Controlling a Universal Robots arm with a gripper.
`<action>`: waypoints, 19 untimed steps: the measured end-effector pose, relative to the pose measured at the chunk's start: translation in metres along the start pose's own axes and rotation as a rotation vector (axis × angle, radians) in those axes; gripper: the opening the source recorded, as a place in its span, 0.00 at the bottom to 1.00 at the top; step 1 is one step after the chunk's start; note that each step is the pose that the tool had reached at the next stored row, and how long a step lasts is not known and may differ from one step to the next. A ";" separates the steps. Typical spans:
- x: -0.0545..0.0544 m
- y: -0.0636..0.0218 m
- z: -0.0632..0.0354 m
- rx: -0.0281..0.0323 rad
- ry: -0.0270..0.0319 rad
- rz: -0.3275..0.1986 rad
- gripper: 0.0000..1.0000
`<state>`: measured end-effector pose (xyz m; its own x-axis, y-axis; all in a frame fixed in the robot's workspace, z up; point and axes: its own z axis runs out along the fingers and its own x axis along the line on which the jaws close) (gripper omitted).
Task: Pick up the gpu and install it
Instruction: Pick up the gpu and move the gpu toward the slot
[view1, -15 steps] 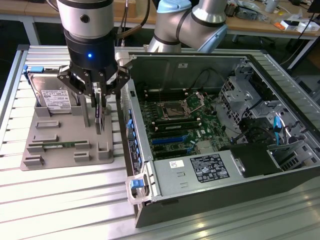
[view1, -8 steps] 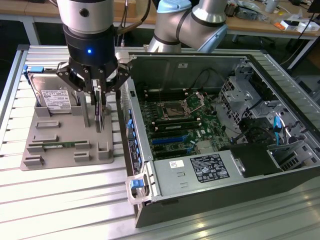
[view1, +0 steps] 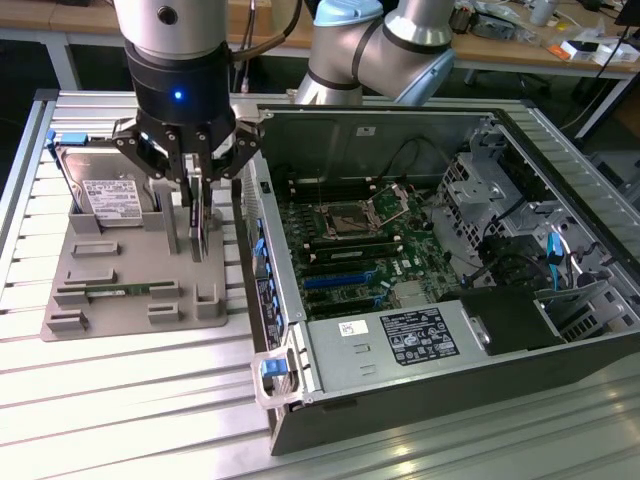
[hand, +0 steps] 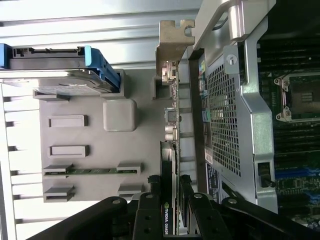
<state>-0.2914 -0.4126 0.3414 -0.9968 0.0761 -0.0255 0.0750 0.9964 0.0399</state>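
- Bench (view1: 120, 400) carries the open computer case (view1: 450, 400), laid on its side so the motherboard faces up.
- Grey holder tray (view1: 130, 250) stands the gpu (view1: 200, 235) on edge, just beside the case, already gripped.
- Gripper (view1: 197, 185): jaws half closed, pinching the gpu's top edge.

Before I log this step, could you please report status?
Copy: gripper shut on gpu; gpu upright at grey fixture; case wall close alongside.
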 end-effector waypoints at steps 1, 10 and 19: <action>0.000 0.0000 -0.0006 0.0001 0.0001 0.000 0.26; 0.000 0.0003 -0.0070 0.0000 0.0000 0.000 0.26; 0.000 0.0006 -0.0148 0.0002 0.0002 0.000 0.26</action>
<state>-0.2914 -0.4127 0.3563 -0.9968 0.0761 -0.0253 0.0751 0.9964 0.0397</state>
